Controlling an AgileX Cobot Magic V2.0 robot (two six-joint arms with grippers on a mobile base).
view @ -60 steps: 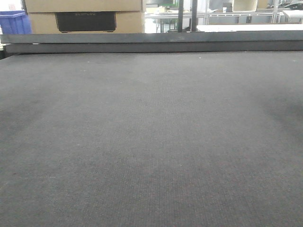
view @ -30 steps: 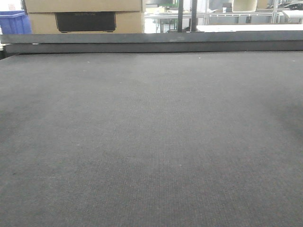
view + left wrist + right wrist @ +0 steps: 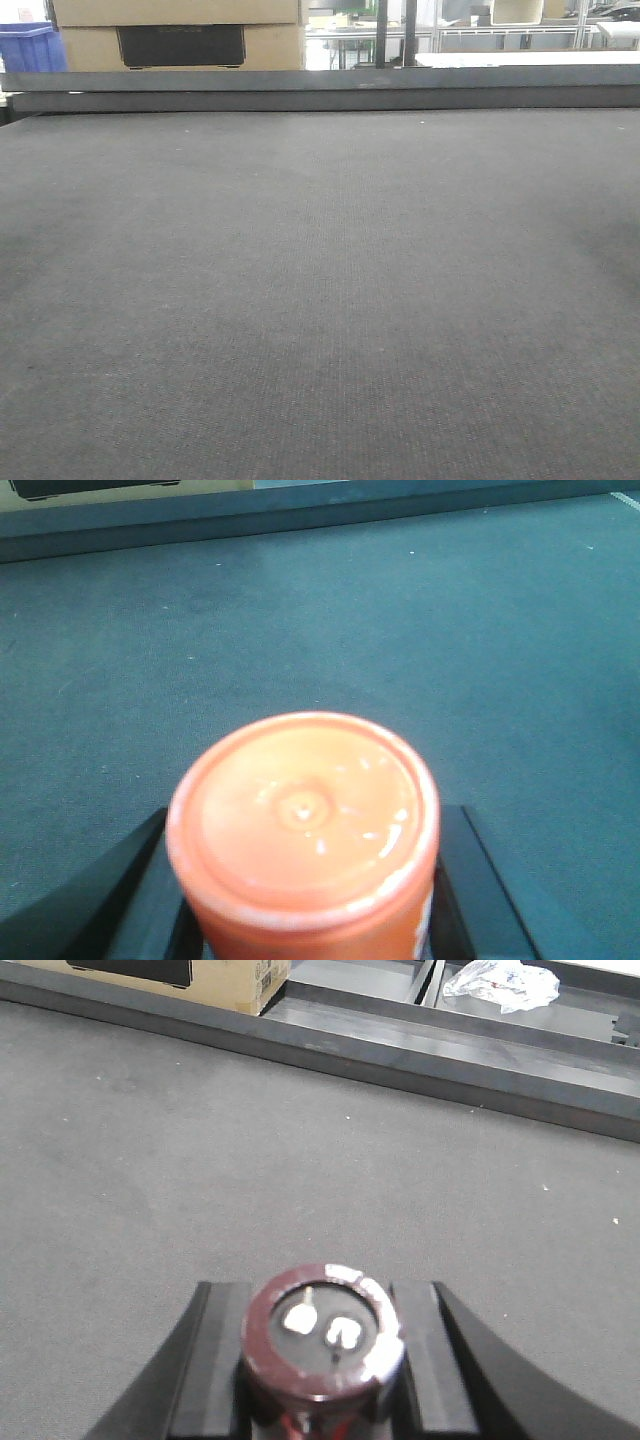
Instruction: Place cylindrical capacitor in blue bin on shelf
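Wide grey tabletop (image 3: 320, 300) below and ahead of both hands, closed off at its far edge by a raised dark ledge (image 3: 320, 90). Past that ledge, well ahead and off to the left, a cardboard box (image 3: 180, 25) and, just beside its left side, part of a blue bin (image 3: 25, 50); impossible to say whether this is the bin meant. Metal shelving in the background beyond the ledge, toward the right, and neither hand visible from the front.

Left hand (image 3: 310, 880) closed around an orange-capped tub (image 3: 300, 815), black fingers (image 3: 135, 900) pressed to either side. Right hand (image 3: 322, 1360) clamped on the capacitor (image 3: 322, 1330), shiny end with two small metal tabs turned toward the wrist camera, fingers (image 3: 205, 1360) snug against both flanks. Cannot tell whether raised off the tabletop or resting on it.

Judged progress: pick-up done, capacitor secure in the right hand. Left to do: carrying it to the shelf, lining up over the blue bin, letting go. Probably early in the job, with all of the travel ahead.
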